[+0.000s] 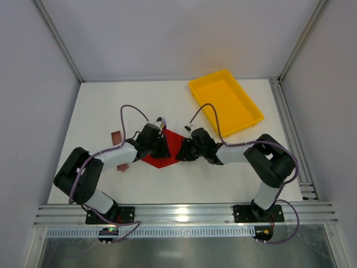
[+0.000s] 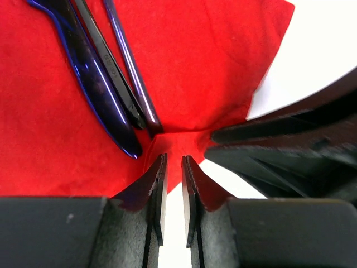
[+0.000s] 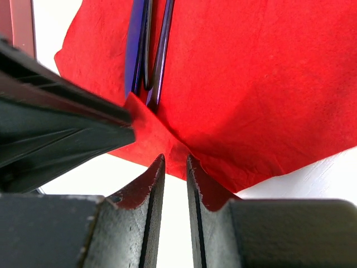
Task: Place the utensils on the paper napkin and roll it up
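Two utensils' (image 2: 106, 84) ends under napkin (image 2: 212, 67) fold

No legible text, label, brand, number or sign appears in any view. A faint moulded marking sits on the black utensil (image 2: 110, 70), toward 10 o'clock in the left wrist view. Its characters are too small to read.

Left arm (image 1: 83, 173), right arm (image 1: 270, 162): bulky black joint housings, pale silver-white link behind each wrist. Lilac cable (image 1: 129, 109) arcs out behind fingers on both arms, runs down to black base plates (image 1: 114, 214). Left fingers (image 2: 157, 177), right fingers (image 3: 154, 180): matte black, wedge-shaped, tapering to thin tips, faintly scuffed. Square dark-grey blocks just behind fingers.
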### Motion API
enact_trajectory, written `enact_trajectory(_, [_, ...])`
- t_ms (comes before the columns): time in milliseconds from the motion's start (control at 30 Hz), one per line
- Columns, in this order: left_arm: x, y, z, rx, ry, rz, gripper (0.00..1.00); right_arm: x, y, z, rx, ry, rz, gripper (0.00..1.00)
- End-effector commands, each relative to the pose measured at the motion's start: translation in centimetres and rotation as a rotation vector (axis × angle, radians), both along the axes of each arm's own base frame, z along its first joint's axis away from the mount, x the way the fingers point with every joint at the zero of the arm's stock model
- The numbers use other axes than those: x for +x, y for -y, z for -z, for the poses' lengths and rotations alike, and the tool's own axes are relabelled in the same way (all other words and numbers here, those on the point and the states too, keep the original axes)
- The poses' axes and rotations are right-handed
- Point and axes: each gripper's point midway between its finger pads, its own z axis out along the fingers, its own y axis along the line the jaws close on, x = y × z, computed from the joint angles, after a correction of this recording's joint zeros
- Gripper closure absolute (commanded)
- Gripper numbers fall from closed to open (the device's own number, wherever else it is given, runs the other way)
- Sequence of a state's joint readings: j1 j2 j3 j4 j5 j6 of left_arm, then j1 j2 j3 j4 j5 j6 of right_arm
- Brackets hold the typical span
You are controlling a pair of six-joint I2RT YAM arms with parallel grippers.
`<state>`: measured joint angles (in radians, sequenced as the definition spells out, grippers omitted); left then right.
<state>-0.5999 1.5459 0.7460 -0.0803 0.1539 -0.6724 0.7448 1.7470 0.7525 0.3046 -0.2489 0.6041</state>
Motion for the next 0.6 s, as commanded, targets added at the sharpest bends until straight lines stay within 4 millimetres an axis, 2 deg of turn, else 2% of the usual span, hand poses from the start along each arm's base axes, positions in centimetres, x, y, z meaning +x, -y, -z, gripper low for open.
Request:
enact_trajectory(0, [0.6, -0.1, -2.9, -0.019, 0.078, -0.01, 0.8, 0.8, 0.1, 0.2, -0.021, 0.005, 0.033, 0.76])
enact_trajectory(133, [-0.2, -0.1, -3.8, -0.048, 0.096, -0.011, 0.8, 0.6, 0.4, 0.4, -0.024, -0.004, 0.045, 0.76])
enact_trajectory(233, [-0.7, 0.6, -3.8, -0.104, 0.088, -0.004, 0.8, 0.6, 0.5, 0.5, -0.028, -0.006, 0.051, 0.76])
enact_trajectory(467, [-1.5, 1.0, -1.1, -0.085, 0.04, 0.004, 0.82, 0.2, 0.9, 0.7, -0.026, -0.026, 0.075, 0.76])
enact_trajectory(567, [-1.7, 0.3, 0.5, -0.044, 0.019, -0.024, 0.83, 0.0, 1.2, 0.9, -0.031, -0.039, 0.087, 0.76])
